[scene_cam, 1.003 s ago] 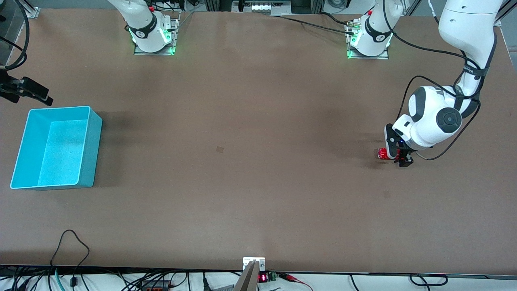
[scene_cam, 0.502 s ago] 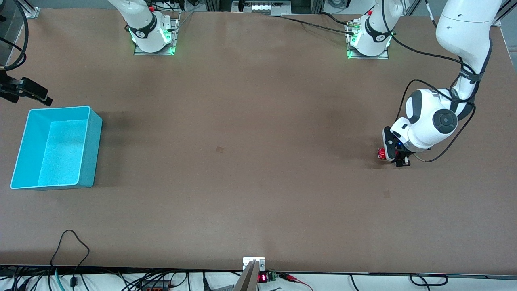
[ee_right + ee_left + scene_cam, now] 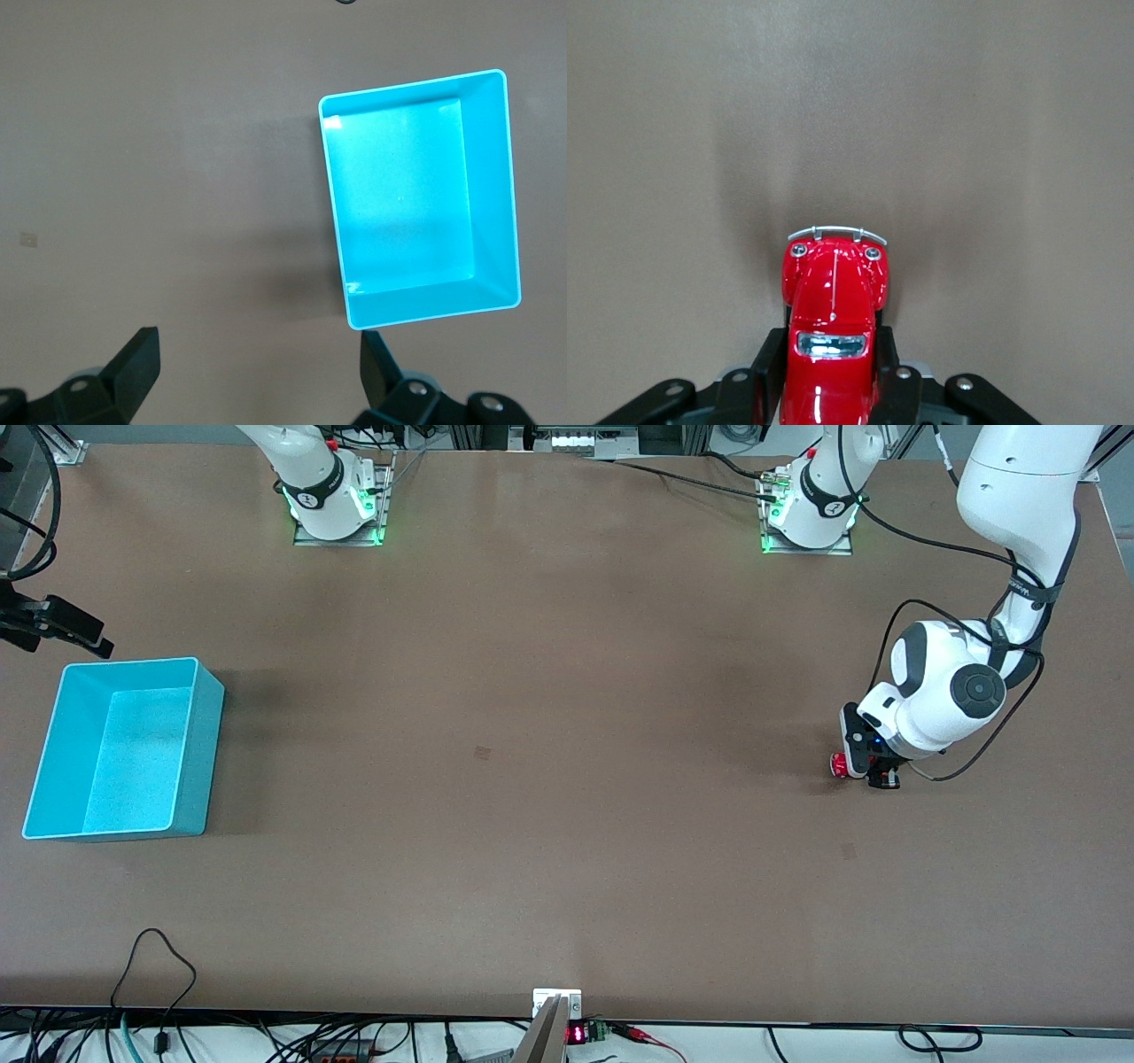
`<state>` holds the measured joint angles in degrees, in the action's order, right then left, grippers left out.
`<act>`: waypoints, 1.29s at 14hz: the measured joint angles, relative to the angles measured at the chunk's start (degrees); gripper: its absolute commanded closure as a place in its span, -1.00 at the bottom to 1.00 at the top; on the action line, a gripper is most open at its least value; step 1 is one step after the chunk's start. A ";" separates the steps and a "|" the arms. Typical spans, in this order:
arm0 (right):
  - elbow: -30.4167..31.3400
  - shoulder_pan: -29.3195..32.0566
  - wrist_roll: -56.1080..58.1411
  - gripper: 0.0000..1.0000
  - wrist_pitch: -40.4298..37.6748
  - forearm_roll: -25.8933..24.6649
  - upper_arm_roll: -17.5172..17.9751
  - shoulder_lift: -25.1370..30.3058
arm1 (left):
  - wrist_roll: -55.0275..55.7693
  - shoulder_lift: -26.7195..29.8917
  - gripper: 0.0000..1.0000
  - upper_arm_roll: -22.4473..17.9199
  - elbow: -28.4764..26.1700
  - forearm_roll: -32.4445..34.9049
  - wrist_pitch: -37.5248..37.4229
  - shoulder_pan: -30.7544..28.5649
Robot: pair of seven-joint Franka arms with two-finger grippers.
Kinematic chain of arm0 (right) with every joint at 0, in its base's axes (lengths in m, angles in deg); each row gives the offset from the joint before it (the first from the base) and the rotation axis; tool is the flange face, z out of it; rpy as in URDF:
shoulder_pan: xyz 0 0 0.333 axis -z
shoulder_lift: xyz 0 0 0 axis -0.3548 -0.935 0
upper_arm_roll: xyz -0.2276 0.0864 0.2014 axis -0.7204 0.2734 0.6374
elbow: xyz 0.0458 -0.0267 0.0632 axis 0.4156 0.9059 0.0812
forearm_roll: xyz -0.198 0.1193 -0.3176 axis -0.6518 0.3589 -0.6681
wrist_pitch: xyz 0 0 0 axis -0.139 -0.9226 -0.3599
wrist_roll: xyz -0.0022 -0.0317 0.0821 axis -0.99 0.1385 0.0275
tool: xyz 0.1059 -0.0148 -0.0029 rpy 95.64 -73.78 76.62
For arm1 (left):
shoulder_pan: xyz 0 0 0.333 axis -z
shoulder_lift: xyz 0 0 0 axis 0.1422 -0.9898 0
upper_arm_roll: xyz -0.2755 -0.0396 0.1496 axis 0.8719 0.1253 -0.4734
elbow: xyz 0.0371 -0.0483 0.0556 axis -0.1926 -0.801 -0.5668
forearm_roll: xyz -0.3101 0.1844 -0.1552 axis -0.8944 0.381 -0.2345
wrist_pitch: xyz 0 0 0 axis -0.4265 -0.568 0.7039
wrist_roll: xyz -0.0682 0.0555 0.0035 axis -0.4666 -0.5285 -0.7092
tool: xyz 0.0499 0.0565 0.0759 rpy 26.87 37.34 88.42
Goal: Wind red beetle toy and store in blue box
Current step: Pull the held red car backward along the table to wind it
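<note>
The red beetle toy (image 3: 836,763) stands on the table near the left arm's end. My left gripper (image 3: 873,772) is down at table level and shut on it. In the left wrist view the glossy red beetle toy (image 3: 834,305) sits between the black fingers (image 3: 769,365), one pressed on each side, with its bumper pointing away from the hand. The blue box (image 3: 133,753) rests at the right arm's end, with nothing in it. My right gripper (image 3: 66,627) hangs open over the table beside the box; the right wrist view looks down on the blue box (image 3: 493,186) past the right gripper (image 3: 257,363).
Both arm bases (image 3: 335,506) stand at the table's edge farthest from the front camera. Cables (image 3: 155,965) and a small display (image 3: 576,1034) lie along the nearest edge. Bare brown table spreads between the toy and the box.
The left gripper's fingers have closed on the toy, and the hand has settled slightly lower over it. The right arm has hardly moved.
</note>
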<state>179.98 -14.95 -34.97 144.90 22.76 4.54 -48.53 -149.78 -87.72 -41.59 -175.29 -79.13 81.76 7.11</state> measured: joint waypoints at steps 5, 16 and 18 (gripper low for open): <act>0.02 -0.14 0.00 -1.00 -0.16 0.00 0.24 0.04 | -0.68 -0.18 0.48 -0.09 0.24 0.00 0.01 -3.25; 0.06 -0.71 0.00 -1.00 0.00 0.00 0.69 0.16 | -12.29 -2.16 -0.27 -0.24 3.52 0.00 -0.25 -14.74; 0.06 -0.72 0.03 -1.00 -0.03 0.00 0.69 0.16 | -12.30 -2.37 -1.00 -0.23 3.52 0.00 -0.28 -14.75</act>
<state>180.05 -15.66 -34.95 144.86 22.76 5.23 -48.37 -162.09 -90.09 -41.82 -171.77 -79.13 81.48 -7.64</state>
